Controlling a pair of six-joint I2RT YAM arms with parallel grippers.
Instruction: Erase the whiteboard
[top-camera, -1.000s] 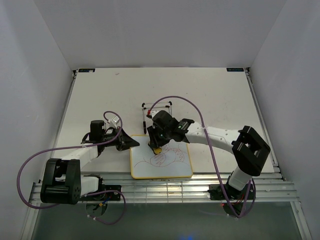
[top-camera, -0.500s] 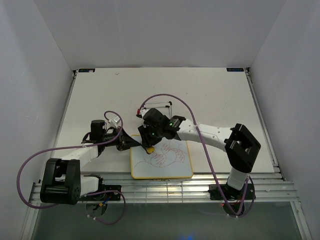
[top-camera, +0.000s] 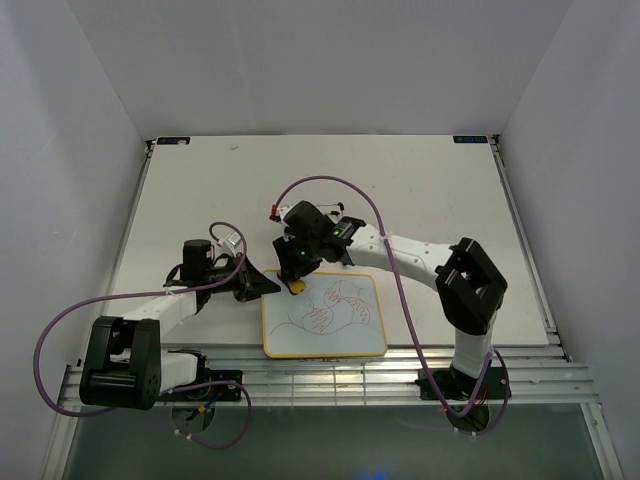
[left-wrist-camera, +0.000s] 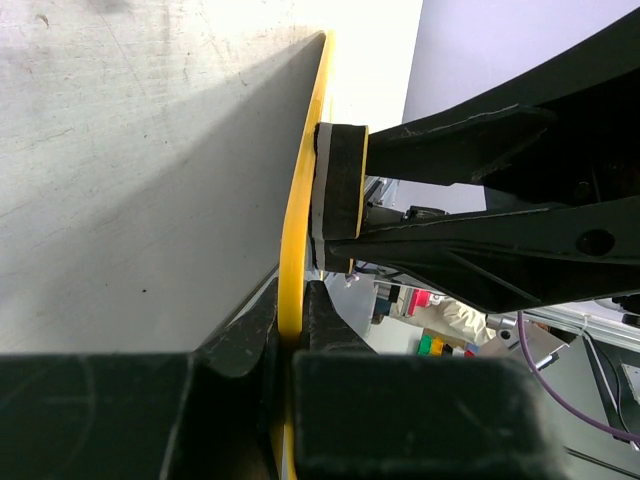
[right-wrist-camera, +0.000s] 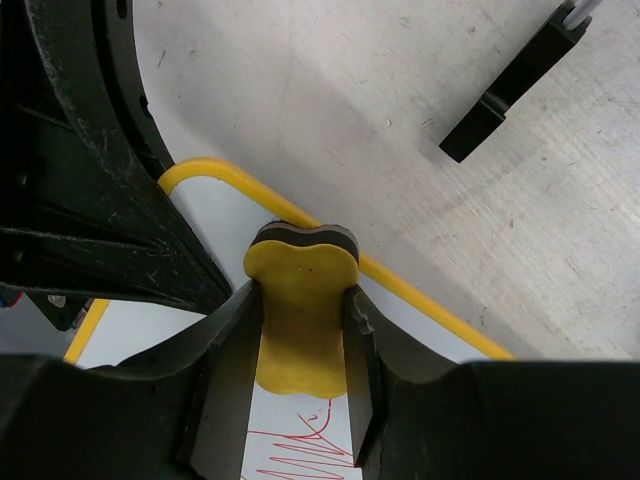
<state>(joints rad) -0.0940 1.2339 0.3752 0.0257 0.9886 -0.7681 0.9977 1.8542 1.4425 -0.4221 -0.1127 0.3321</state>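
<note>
From the overhead camera I see the whiteboard (top-camera: 345, 335) standing at a tilt on the table (top-camera: 440, 190) near its front edge, between my two arms, with red scribbles (top-camera: 318, 318) across its middle. My left gripper (top-camera: 262, 287) reaches in from the left to the board's upper left corner. My right gripper (top-camera: 296, 282) comes down at that same corner with a yellow eraser (top-camera: 296, 288) at its tips.

The left wrist camera shows the whiteboard (left-wrist-camera: 300, 190) edge-on, as a thin yellow frame line running up the picture. The left gripper (left-wrist-camera: 292, 335) has its two dark fingers pressed together on that frame, one on each side. Just beyond them the eraser (left-wrist-camera: 338, 185) sits against the board's face, a black block with a yellow side, held by the right gripper (left-wrist-camera: 440, 190).

On the right wrist camera the right gripper (right-wrist-camera: 300, 345) pinches the eraser (right-wrist-camera: 300, 275) from both sides. The eraser sits on the whiteboard (right-wrist-camera: 215, 215) at the rounded corner, its far end over the yellow frame (its black base shows there). The red scribbles (right-wrist-camera: 315, 435) start just below it. The left gripper (right-wrist-camera: 95, 200) fills the left side, touching the board's edge. A black bar (right-wrist-camera: 510, 80) lies on the bare table (right-wrist-camera: 330, 90) at the upper right, well apart from the board — I cannot tell what it belongs to.
</note>
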